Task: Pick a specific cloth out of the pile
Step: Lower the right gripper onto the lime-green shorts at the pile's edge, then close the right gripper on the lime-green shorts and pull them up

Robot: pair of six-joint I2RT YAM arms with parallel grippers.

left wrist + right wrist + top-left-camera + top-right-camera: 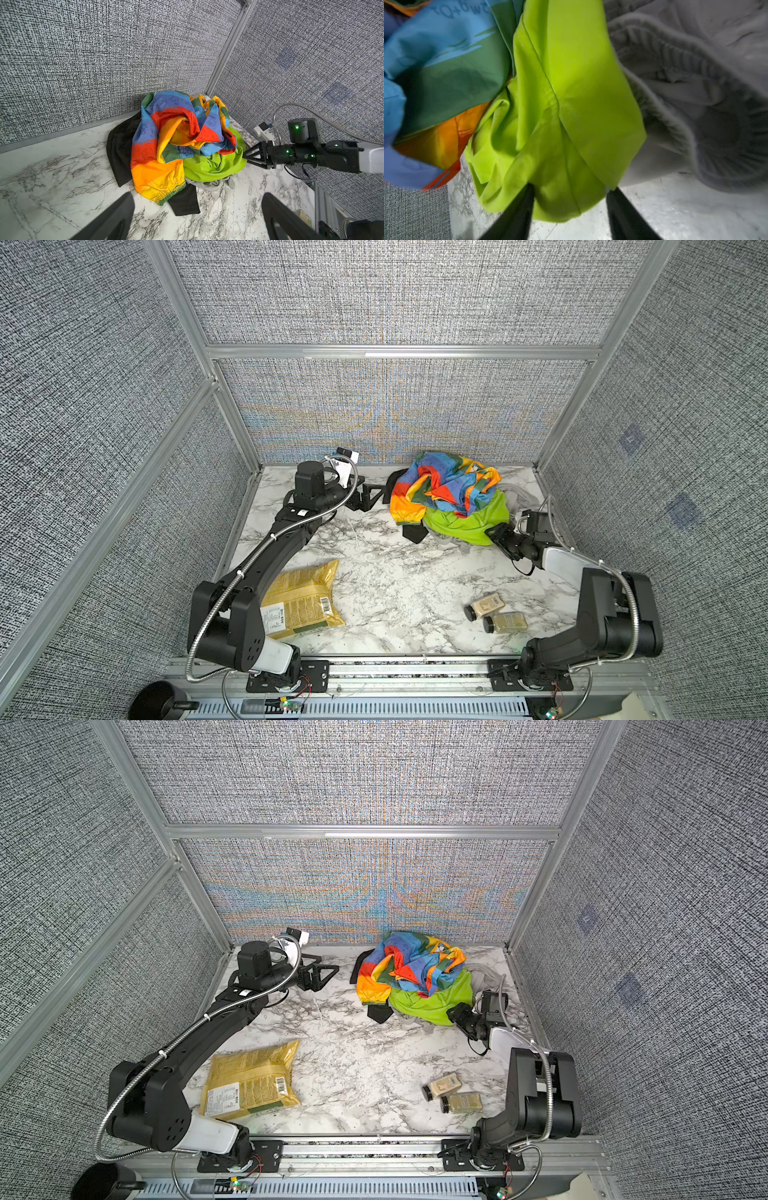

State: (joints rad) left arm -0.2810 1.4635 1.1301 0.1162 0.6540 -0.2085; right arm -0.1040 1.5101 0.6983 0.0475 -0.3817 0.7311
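Jaws of the right gripper [570,189] are seen half-narrowed astride a fold of the green cloth [571,83], not yet pinched; the left gripper [372,494] is held wide and empty. In the pile [453,497] the green cloth is pinned under the rainbow jacket [166,145], with a grey garment [695,83] touching, so both could be dragged along.

A lab's robot test cell: grey woven panels [395,294] in aluminium framing [399,351] enclosed a marble-patterned surface [395,572], and a left arm [266,556] and right arm [602,614] stood bolted to a front rail [415,672].
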